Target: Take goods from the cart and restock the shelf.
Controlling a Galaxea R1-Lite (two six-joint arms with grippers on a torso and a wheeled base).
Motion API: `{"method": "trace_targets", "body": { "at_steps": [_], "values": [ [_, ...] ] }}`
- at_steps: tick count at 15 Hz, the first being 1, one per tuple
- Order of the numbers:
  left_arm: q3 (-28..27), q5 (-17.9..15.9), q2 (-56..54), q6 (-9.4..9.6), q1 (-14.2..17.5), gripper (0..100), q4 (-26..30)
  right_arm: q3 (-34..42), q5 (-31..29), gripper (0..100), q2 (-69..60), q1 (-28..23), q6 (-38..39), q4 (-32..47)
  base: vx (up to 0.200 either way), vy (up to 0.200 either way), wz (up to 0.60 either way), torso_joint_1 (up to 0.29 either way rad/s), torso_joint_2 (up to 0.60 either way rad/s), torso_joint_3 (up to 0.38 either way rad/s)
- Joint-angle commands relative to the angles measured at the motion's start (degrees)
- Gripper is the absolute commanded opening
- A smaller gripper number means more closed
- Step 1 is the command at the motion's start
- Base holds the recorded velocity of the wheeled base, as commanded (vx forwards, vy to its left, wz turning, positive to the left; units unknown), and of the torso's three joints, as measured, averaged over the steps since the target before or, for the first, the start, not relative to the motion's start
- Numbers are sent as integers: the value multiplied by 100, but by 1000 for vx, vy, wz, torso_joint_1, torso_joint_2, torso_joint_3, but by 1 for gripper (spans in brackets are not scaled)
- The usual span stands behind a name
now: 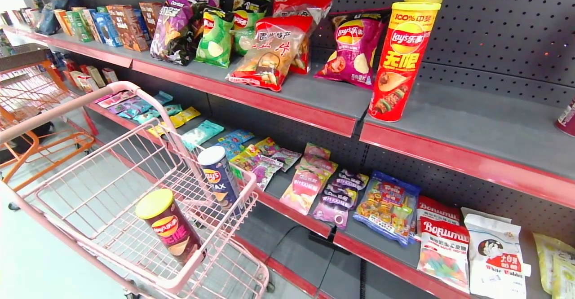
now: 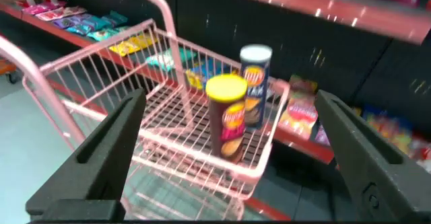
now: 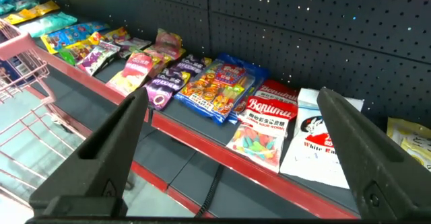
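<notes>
A pink wire cart [image 1: 210,241] stands at the lower left, in front of the shelves. Two chip cans stand upright in its front corner: a brown can with a yellow lid [image 1: 169,225] and a dark blue can with a white lid [image 1: 219,177]. My left gripper [image 2: 229,99] hangs open above and short of the cart [image 2: 202,165], with the brown can [image 2: 227,118] and the blue can [image 2: 254,83] seen between its fingers. My right gripper [image 3: 232,95] is open, facing the lower shelf [image 3: 202,140] of candy bags. A tall red and yellow can [image 1: 401,61] stands on the upper shelf [image 1: 471,119].
Chip bags [image 1: 269,52] and boxes [image 1: 121,25] fill the upper shelf to the left of the tall can; bare shelf lies to its right. Candy packets [image 1: 386,204] cover the lower shelf. An orange cart [image 1: 31,92] stands at the far left.
</notes>
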State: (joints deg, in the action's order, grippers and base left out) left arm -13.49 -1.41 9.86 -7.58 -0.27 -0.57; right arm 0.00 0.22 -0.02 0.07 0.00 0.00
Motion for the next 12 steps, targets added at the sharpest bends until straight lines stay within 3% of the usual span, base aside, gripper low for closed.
{"method": "trace_targets", "body": {
  "at_steps": [1,2,4,5,6,8,12],
  "values": [
    [-2034,124,2802,-402,-8,100,-136,0,4,100,2,10,0,0,0,0,0,0,0,0],
    [-1841,124,3751,55,18,100,-391,0,4,100,2,1,0,0,0,0,0,0,0,0],
    [-1419,1,5439,20,9,100,-2131,0,4,100,2,10,0,0,0,0,0,0,0,0],
    [-1366,-43,5579,29,9,100,-2298,0,4,100,2,1,0,0,0,0,0,0,0,0],
    [-997,-368,6142,55,9,100,-3063,0,4,100,2,1,0,0,0,0,0,0,0,0],
    [-435,-755,6309,117,-61,100,-3142,0,4,100,2,1,0,0,0,0,0,0,0,0],
    [145,-808,6959,73,-96,100,-3625,0,4,100,2,10,0,0,0,0,0,0,0,0]
  ]
}}
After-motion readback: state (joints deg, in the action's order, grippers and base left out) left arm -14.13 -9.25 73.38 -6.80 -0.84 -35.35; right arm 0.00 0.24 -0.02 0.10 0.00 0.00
